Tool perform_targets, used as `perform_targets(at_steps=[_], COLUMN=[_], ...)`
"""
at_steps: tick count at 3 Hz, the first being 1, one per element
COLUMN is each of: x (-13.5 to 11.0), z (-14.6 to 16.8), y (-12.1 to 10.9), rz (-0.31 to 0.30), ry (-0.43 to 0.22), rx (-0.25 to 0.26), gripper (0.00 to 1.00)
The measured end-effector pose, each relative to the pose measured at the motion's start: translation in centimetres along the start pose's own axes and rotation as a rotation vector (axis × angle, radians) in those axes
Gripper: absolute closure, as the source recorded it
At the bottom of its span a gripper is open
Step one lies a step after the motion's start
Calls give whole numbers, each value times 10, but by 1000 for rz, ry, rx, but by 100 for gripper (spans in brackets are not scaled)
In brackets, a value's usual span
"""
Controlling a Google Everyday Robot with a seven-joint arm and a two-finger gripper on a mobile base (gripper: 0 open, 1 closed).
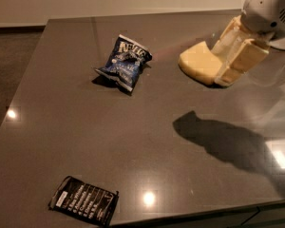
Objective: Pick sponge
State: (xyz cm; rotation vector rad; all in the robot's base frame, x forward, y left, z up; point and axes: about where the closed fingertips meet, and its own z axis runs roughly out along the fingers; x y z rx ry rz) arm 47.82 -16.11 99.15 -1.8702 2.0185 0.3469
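The pale yellow sponge (198,61) hangs in the air at the upper right, held well above the dark table (85,141). My gripper (229,56) is shut on the sponge's right end, its blocky pale fingers (242,61) on either side of it. The white wrist reaches in from the top right corner. The shadow of sponge and arm falls on the table below, at the right.
A blue chip bag (125,62) lies on the table left of the sponge. A black snack packet (84,200) lies near the front left edge. The table's front edge runs along the bottom; floor shows at the left.
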Motion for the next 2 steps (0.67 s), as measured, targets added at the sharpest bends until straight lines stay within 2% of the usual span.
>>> perform_targets(at_steps=[1,2], x=[-12,-17], z=[-15,-15], y=[-5,-14], rz=[-9,-11], ry=[-47,-62], rx=[18,55], gripper=[100,100])
